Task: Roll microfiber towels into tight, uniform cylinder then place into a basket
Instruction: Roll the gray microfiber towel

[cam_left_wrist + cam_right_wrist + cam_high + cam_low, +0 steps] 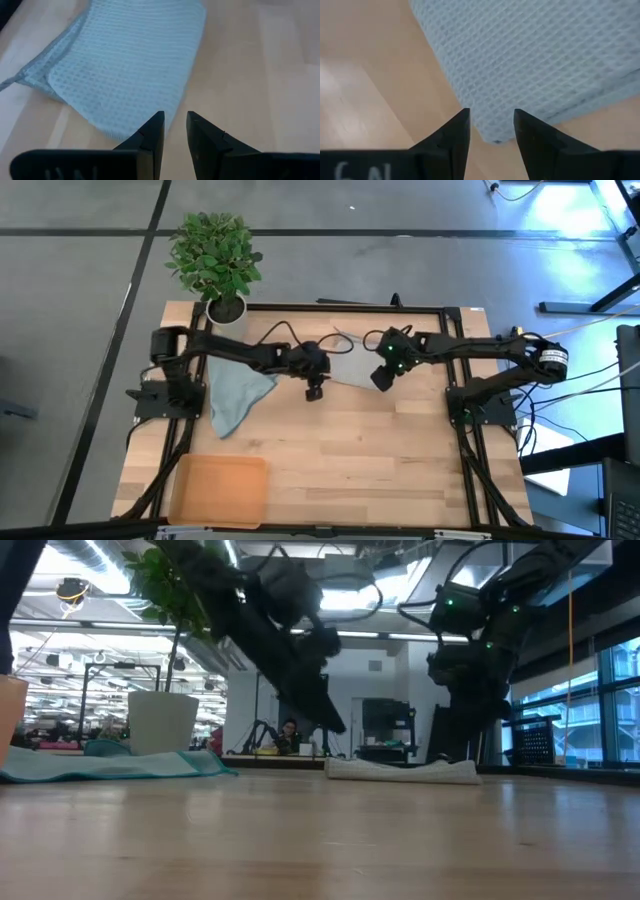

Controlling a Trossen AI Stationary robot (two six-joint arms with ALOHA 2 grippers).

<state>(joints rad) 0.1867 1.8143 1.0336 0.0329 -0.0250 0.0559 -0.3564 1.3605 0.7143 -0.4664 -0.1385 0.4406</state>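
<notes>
Pale wooden table, teal towel at nine o'clock, grey towel near twelve, orange basket at seven, potted plant at eleven.

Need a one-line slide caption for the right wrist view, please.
Right gripper, jaws open and empty, poised over a corner of the waffle-weave microfiber towel on the wooden table.

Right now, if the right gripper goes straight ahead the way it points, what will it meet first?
Most likely the grey towel. The right gripper stands open just above the towel's folded corner, nothing between them. How far above is hard to judge.
</notes>
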